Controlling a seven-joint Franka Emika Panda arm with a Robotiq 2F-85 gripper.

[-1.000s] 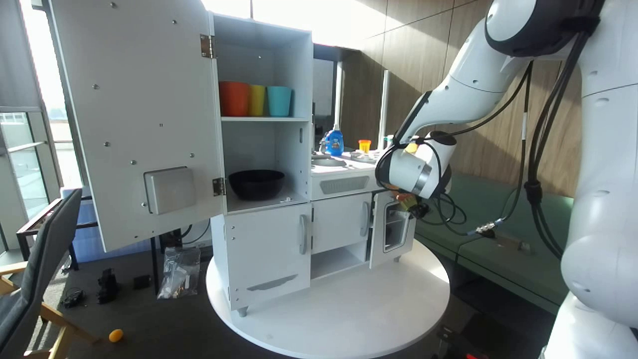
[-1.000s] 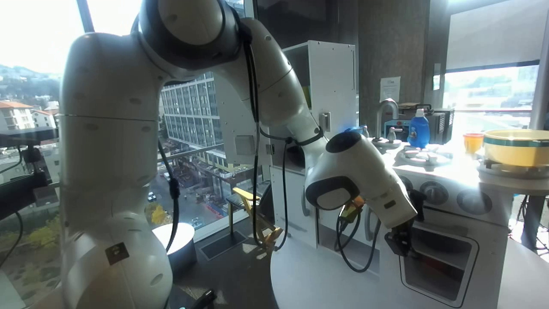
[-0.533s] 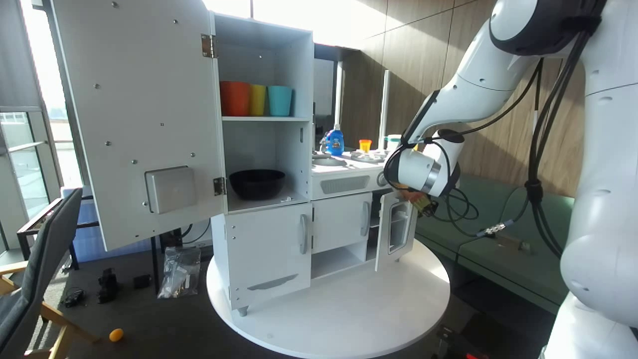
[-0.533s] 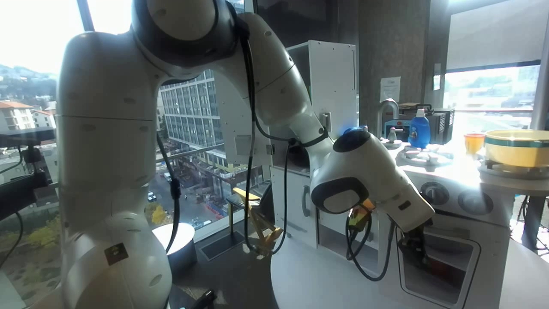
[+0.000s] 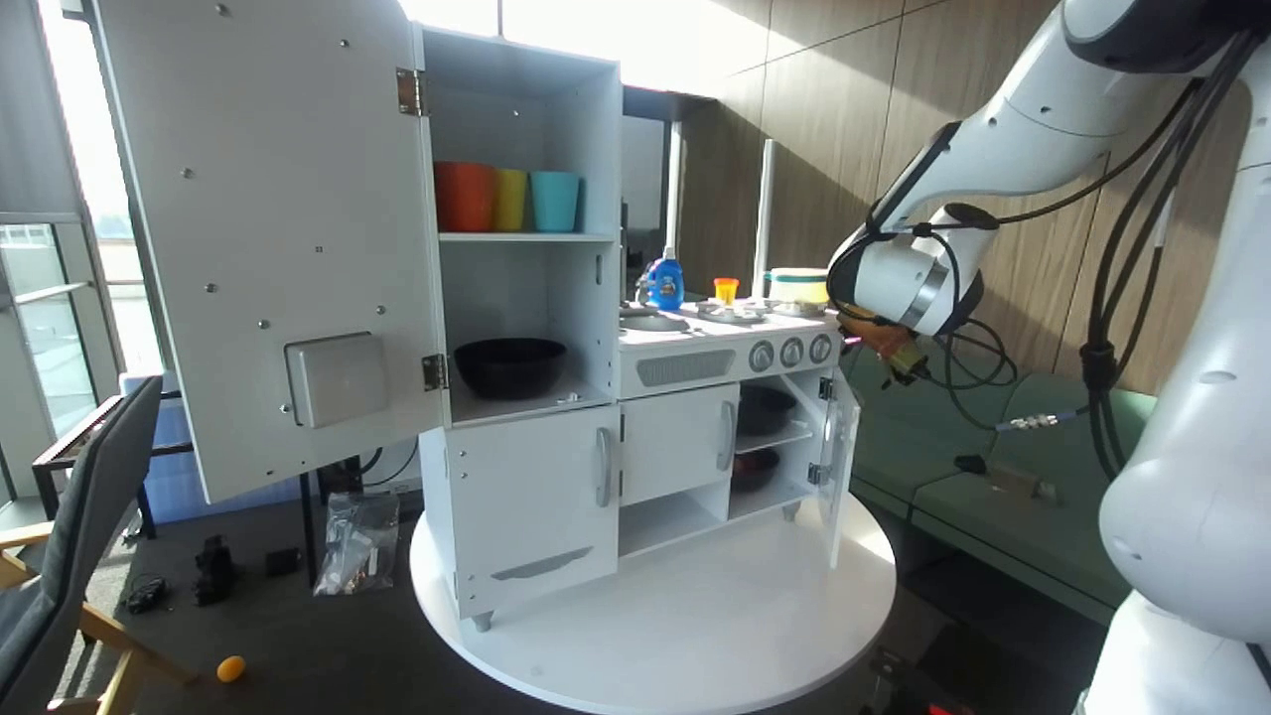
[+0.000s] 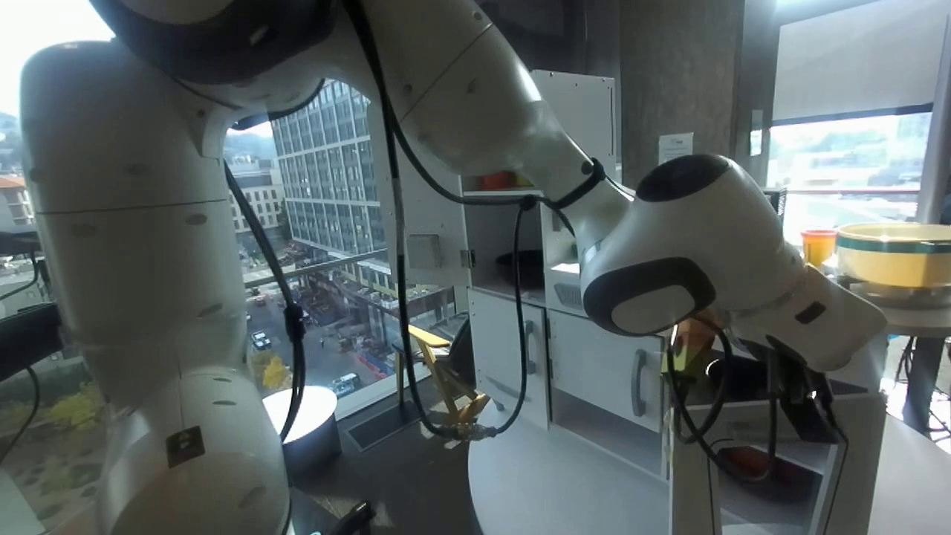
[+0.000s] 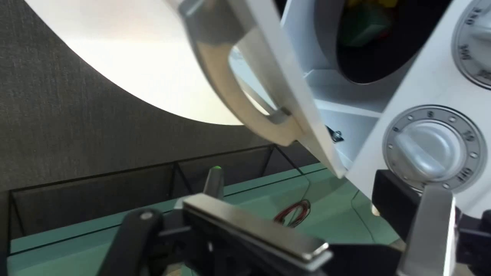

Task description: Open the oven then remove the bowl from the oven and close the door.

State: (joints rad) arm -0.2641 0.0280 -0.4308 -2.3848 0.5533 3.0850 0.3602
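The spread, empty gripper [image 7: 355, 228] could push the open oven door [image 5: 841, 467] closed, if it reaches for the upper dark bowl [image 5: 763, 411] from the handle [image 7: 222, 74] side.

Green bench [image 5: 1053, 536] and tall window [image 6: 327, 186] suggest an office.

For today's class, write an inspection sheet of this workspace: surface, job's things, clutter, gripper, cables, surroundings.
Surface: round white tabletop bearing the toy kitchen.
Oven: its door stands open.
Dark bowl: inside the oven, on a shelf above a reddish-dark vessel.
Clutter: blue bottle, orange cup and yellow pot on the kitchen top; large black bowl and three coloured cups in the tall cabinet.
Gripper: open; nothing seen in it.
Cables: black, strapped along the arm, looping near the gripper.
Surroundings: green bench near the tabletop; plastic bag and orange object on the floor.
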